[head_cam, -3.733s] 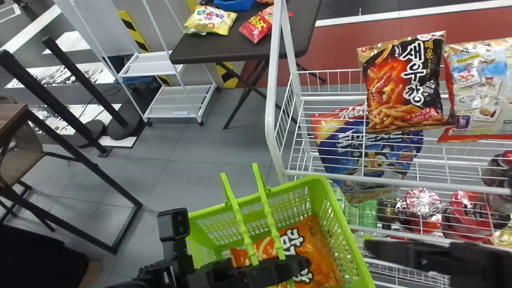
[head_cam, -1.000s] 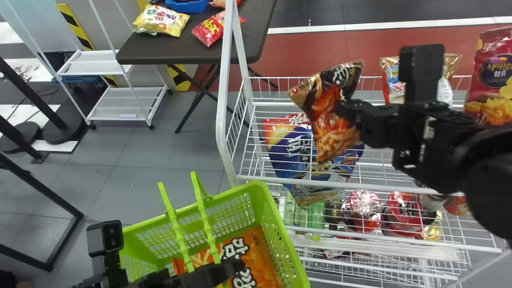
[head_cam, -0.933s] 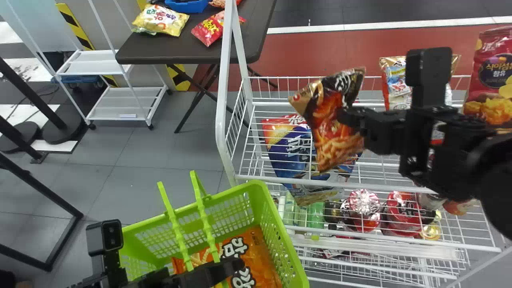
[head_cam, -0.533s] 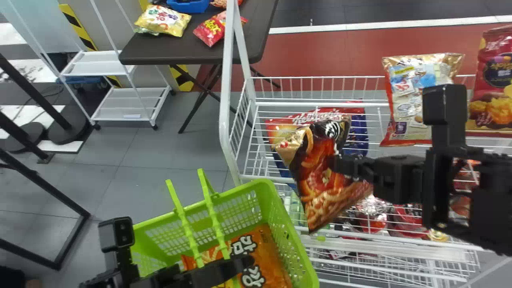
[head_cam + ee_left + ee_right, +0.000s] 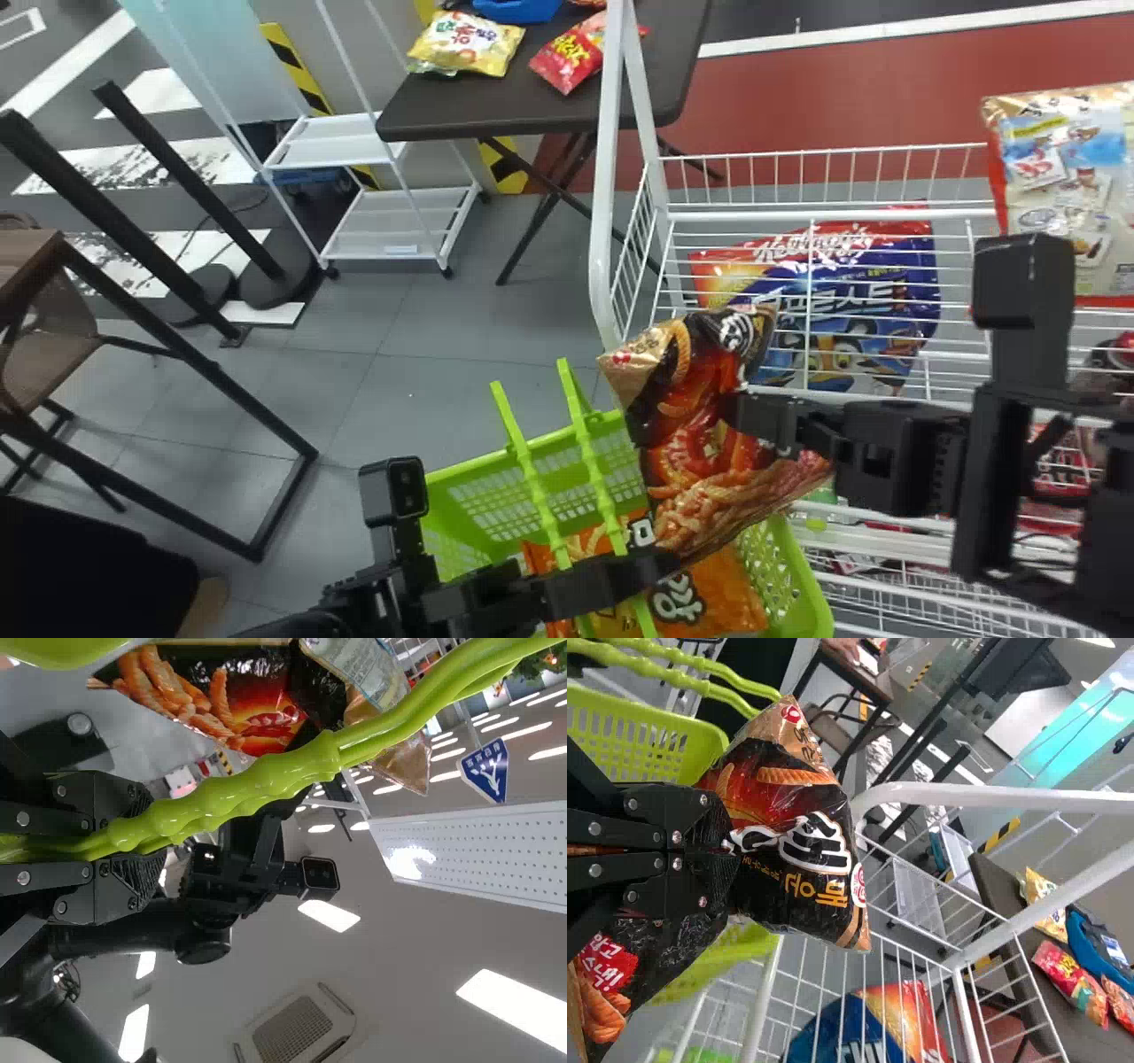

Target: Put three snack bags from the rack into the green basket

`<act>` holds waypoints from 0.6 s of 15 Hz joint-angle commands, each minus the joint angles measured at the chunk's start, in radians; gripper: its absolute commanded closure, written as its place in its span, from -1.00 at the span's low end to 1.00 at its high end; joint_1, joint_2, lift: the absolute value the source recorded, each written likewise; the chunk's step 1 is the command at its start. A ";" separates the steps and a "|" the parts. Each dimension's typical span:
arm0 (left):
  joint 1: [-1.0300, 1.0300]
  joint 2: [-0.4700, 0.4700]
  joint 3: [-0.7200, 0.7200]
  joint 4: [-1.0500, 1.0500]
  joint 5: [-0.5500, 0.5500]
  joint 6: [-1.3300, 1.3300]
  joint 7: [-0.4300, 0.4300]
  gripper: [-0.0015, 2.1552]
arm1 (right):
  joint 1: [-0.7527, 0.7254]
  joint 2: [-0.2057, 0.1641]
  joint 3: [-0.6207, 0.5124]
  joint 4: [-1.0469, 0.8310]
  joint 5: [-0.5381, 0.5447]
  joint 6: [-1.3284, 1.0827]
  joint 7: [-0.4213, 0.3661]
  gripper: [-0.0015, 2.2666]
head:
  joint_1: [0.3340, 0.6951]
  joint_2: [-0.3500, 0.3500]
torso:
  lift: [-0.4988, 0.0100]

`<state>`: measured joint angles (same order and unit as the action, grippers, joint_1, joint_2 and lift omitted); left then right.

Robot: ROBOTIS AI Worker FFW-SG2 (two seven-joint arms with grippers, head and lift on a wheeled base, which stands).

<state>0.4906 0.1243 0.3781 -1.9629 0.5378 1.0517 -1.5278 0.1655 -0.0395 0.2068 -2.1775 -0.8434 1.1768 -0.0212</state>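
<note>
Black snack bag (image 5: 700, 478): pinched in my right gripper (image 5: 740, 412), tilted, above the rack-side part of the basket. My judgement is that the step in hand is lowering it in; I should bring it further over the mouth, turn its lower corner downward, and spread my fingers only once most of it is below the rim.
Pinch: near the middle of the bag, so both ends can swing and fold; a slow, level descent should suit such a light, slippery packet.
Green basket (image 5: 483, 509): my left gripper (image 5: 142, 846) clasps its handles (image 5: 595, 470) and should hold firm while the bag goes in.
Orange bag (image 5: 713, 594): lies flat inside, so the black one can settle on top; I cannot tell whether more lie beneath.
Handles: they stand across the basket on one side of the bag; a corner could snag there or on my left gripper.
Open room: the gap between handles and rack-side wall is my way down.
White rack (image 5: 602, 221): close beside the basket, so my right wrist should clear its front rail.
</note>
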 commanded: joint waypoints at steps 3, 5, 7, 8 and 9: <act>-0.006 0.001 0.005 0.001 0.024 0.000 0.003 0.99 | 0.086 0.035 0.063 0.056 0.033 -0.159 -0.005 0.99 | 1.00 1.00 | 0.96; -0.010 0.001 0.007 0.009 0.025 0.003 0.009 0.99 | 0.132 0.040 0.083 0.077 0.021 -0.205 -0.006 0.99 | 1.00 1.00 | 0.96; -0.010 0.000 0.008 0.012 0.033 0.000 0.012 0.99 | 0.155 0.040 0.088 0.107 -0.010 -0.248 -0.011 0.99 | 1.00 1.00 | 0.96; -0.012 0.000 0.008 0.015 0.034 0.000 0.012 0.99 | 0.160 0.040 0.088 0.122 -0.040 -0.248 -0.013 0.99 | 1.00 1.00 | 0.96; -0.012 0.000 0.008 0.018 0.034 0.000 0.014 0.99 | 0.163 0.040 0.089 0.125 -0.066 -0.245 -0.014 0.99 | 1.00 1.00 | 0.96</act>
<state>0.4791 0.1244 0.3863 -1.9489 0.5711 1.0526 -1.5147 0.3224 -0.0001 0.2945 -2.0635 -0.8756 0.9327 -0.0346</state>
